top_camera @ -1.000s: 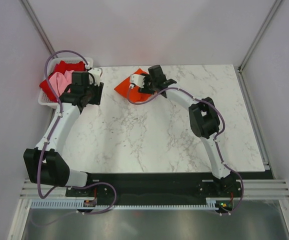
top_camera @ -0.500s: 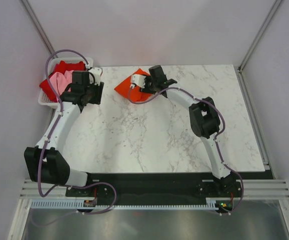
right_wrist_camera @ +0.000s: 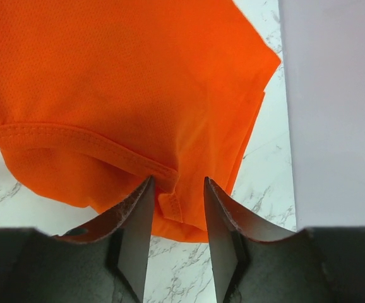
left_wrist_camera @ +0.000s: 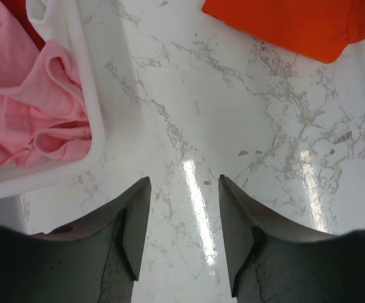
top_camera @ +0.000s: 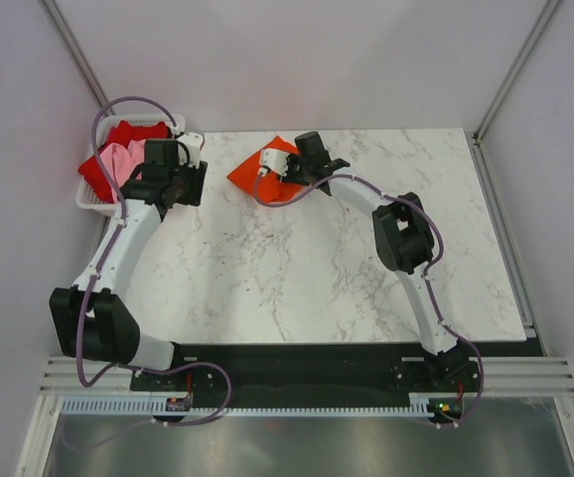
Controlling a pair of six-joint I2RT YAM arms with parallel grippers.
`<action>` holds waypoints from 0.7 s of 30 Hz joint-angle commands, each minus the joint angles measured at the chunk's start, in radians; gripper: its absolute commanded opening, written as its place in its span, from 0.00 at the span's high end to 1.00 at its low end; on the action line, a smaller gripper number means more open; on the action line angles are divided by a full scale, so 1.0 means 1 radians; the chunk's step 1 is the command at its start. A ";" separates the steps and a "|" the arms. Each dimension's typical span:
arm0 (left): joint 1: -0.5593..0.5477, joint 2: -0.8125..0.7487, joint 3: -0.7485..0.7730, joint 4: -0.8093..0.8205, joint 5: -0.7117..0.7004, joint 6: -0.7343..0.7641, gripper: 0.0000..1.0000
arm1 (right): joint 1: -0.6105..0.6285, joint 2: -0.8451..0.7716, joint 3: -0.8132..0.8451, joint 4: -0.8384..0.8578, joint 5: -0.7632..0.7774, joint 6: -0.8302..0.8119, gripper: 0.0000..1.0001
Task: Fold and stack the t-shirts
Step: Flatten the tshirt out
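Observation:
The bright orange-red t-shirt (top_camera: 257, 176) lies folded on the marble table at the far middle. My right gripper (top_camera: 285, 177) is over its near-right edge. In the right wrist view the jaws (right_wrist_camera: 177, 189) are open, one on each side of a hemmed fold of the orange-red shirt (right_wrist_camera: 125, 76), not closed on it. The pale pink t-shirt (top_camera: 118, 159) and the deeper red t-shirt (top_camera: 133, 131) lie crumpled in the white basket (top_camera: 88, 204). My left gripper (top_camera: 186, 177) is open and empty over bare table (left_wrist_camera: 184, 189), just right of the basket wall (left_wrist_camera: 89, 107) and the pink shirt (left_wrist_camera: 31, 107).
The basket stands at the table's far left corner against the left wall. The back wall (right_wrist_camera: 334, 107) is close behind the orange-red shirt. The orange-red shirt's edge also shows at the top right of the left wrist view (left_wrist_camera: 296, 25).
Both grippers shifted only slightly. The right one edged a little toward the orange-red shirt. Nothing was grasped or released.

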 commanded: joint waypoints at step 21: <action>0.004 0.085 0.118 0.027 0.085 -0.059 0.45 | 0.001 -0.227 0.100 -0.013 -0.047 0.203 1.00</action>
